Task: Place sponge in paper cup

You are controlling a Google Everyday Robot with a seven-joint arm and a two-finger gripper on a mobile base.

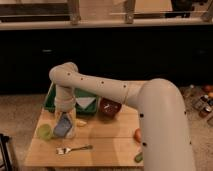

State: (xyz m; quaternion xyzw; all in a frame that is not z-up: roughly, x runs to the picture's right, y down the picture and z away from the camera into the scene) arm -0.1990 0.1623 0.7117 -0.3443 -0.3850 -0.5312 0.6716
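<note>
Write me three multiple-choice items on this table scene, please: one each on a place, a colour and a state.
1. Where does the fork lie?
A) in the tray
B) on the table, near its front edge
C) in the paper cup

2. What colour is the tray?
A) green
B) white
C) orange

3. How does the sponge stand?
A) inside the paper cup
B) at the gripper, outside the paper cup
C) lying in the tray

Key:
1 B, the fork rests on bare wood at the front left.
2 A, the tray's rim shows green.
3 B, the gripper is low over the table's left part, beside the paper cup, with the bluish sponge at it.
</note>
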